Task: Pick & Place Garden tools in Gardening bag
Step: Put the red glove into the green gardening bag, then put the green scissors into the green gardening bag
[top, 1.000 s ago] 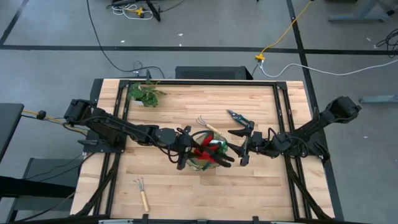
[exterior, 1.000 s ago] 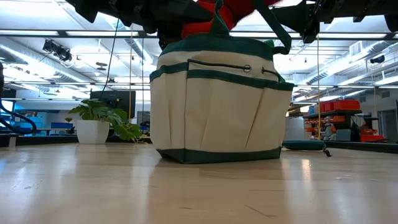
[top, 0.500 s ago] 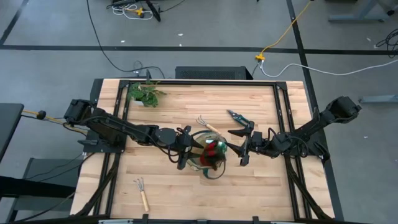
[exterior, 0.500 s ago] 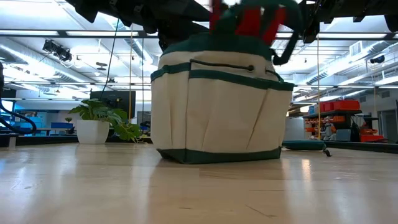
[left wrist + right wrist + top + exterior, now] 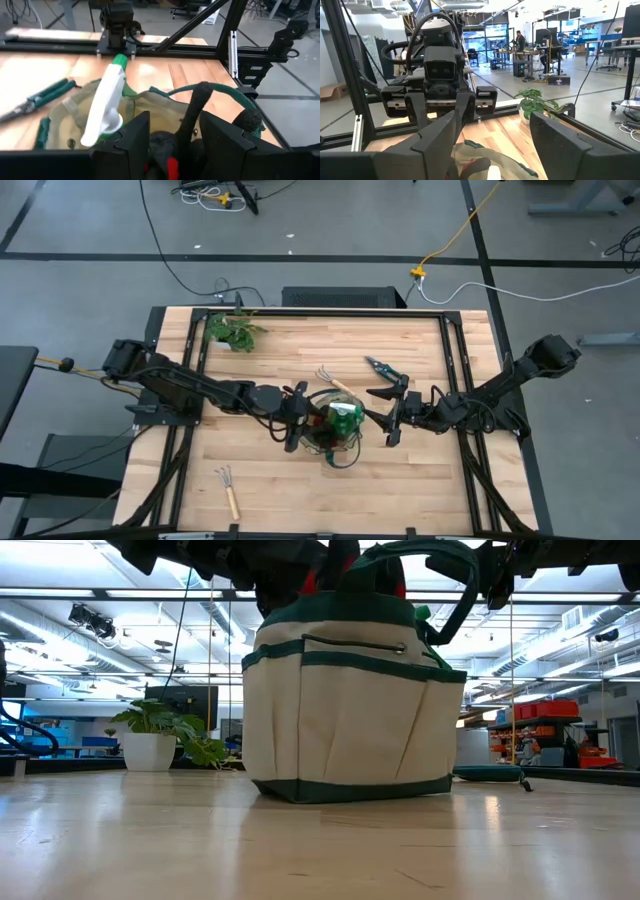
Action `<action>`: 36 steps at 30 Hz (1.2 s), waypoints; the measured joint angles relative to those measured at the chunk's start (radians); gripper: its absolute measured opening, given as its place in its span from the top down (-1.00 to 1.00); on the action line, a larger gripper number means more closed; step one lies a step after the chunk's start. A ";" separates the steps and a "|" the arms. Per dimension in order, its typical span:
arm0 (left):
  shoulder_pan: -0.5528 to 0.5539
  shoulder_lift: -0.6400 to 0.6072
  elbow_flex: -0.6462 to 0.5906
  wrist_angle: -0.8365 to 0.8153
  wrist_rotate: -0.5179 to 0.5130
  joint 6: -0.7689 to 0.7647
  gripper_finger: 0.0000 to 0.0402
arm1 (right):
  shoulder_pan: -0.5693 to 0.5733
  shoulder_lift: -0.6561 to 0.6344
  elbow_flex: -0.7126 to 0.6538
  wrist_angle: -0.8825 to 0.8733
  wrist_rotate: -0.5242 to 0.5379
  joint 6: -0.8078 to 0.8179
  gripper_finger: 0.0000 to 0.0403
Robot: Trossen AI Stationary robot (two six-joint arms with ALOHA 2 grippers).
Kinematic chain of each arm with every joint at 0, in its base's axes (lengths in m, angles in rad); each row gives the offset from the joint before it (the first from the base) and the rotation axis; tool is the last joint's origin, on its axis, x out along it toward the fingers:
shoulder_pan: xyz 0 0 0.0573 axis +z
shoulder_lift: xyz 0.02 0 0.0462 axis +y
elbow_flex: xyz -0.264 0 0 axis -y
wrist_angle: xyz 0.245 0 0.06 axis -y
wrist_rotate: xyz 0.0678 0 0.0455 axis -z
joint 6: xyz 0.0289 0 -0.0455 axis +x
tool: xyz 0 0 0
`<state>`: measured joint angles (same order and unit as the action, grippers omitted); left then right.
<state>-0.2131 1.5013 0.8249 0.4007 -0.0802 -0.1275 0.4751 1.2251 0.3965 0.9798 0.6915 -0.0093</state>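
While we kept the left tool [image 5: 296,418] spread beside the gardening bag [image 5: 333,430] at centre frame, having judged the red gloves [image 5: 312,580] dropped inside, our right tool [image 5: 392,418] waited spread opposite, near the pruning shears [image 5: 382,369].

Bag [image 5: 336,430] sitting mid-surface [image 5: 270,480] between both arms; shears [image 5: 384,369] lying behind-right; rake [image 5: 229,488] lying front-left; plant [image 5: 233,331] standing back-left.

- Legible text, labels, brands, numbers, signs: none in any view.
- Gardening bag [image 5: 350,705]: plain cream fabric with green trim, no lettering visible.
- Signs and screens in the room behind the table: too small and blurred to read.
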 joint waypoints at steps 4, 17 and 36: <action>0.006 -0.003 0.001 0.001 -0.034 0.017 0.11 | 0.000 0.000 0.000 0.000 0.017 -0.002 -0.28; 0.059 -0.061 0.002 -0.026 -0.090 0.019 0.11 | -0.033 0.000 0.046 -0.210 0.324 0.091 -0.28; 0.083 -0.176 0.001 -0.159 -0.152 0.046 0.11 | -0.388 0.000 0.498 -1.595 -0.013 0.674 -0.28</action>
<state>-0.1299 1.3251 0.8257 0.2417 -0.2325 -0.0818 0.0876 1.2247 0.8947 -0.6154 0.6782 0.6646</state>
